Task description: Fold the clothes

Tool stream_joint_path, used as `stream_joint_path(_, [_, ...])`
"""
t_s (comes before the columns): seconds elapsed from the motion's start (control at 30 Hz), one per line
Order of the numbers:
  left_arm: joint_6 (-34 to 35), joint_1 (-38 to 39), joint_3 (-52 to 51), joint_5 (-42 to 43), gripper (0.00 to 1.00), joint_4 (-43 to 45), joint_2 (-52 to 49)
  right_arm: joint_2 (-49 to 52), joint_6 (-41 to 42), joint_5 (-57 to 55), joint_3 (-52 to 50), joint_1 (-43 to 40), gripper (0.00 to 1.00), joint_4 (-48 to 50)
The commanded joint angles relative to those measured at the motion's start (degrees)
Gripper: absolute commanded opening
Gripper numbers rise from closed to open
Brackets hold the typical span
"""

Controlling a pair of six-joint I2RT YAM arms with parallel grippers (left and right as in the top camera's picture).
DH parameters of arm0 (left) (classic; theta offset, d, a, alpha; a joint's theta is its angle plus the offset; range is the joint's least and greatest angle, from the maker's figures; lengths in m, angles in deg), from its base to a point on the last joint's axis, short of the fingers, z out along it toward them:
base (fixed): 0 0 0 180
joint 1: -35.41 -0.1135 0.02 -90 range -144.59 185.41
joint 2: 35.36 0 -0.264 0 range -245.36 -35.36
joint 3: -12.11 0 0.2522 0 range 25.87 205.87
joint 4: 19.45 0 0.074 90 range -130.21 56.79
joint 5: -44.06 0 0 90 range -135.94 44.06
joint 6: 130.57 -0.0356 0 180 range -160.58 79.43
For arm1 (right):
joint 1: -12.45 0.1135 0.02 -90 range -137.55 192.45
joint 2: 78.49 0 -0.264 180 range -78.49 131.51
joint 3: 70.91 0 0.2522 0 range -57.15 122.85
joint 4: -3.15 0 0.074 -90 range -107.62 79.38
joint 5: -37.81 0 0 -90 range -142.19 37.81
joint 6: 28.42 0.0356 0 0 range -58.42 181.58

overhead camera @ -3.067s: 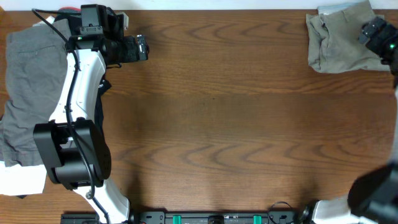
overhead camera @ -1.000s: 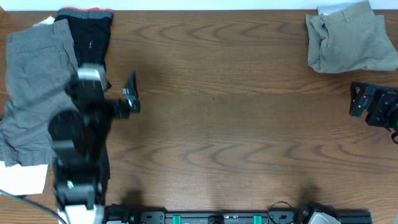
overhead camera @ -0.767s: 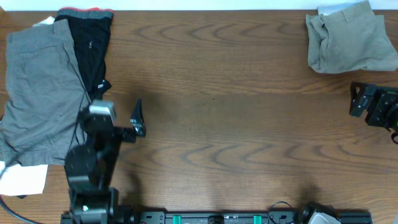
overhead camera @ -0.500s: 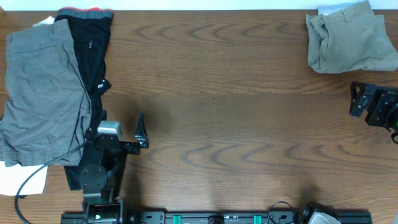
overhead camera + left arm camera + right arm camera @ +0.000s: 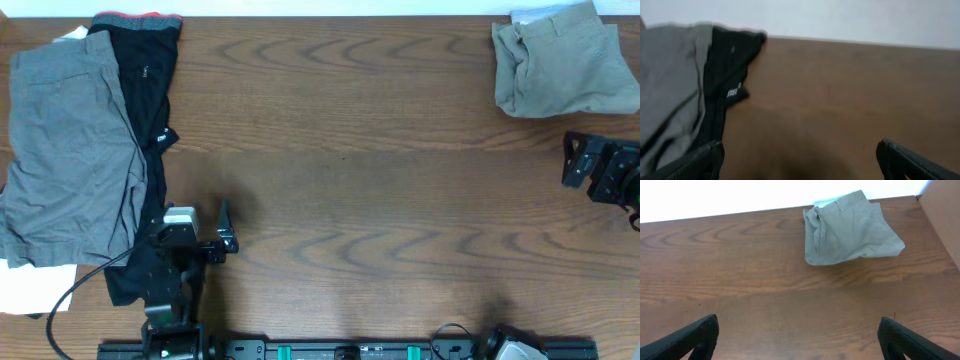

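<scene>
The wooden worktop (image 5: 380, 180) fills the overhead view. Grey shorts (image 5: 65, 150) lie spread along its left edge, touching a black garment (image 5: 145, 90) with a red waistband. The khaki shorts (image 5: 560, 70) sit bundled at the back right corner. The left end effector (image 5: 224, 228) is near the front left and the right end effector (image 5: 571, 160) is at the right edge. Both are wide apart and empty.

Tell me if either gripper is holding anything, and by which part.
Nothing is held. The left gripper and right gripper are open and empty; the khaki shorts lie untouched.
</scene>
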Motion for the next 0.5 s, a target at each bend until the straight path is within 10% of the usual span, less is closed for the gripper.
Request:
stream_joint_path(0.0, [-1.0, -0.4, -0.1, -0.7, 0.98, -5.1, 3.0, 0.0, -0.4, -0.2, 0.3, -0.1, 0.99, -0.1])
stream_joint_path(0.47, [-1.0, -0.4, -0.1, -0.7, 0.98, -4.5, 10.6, 0.0, -0.4, -0.2, 0.3, -0.1, 0.99, -0.1])
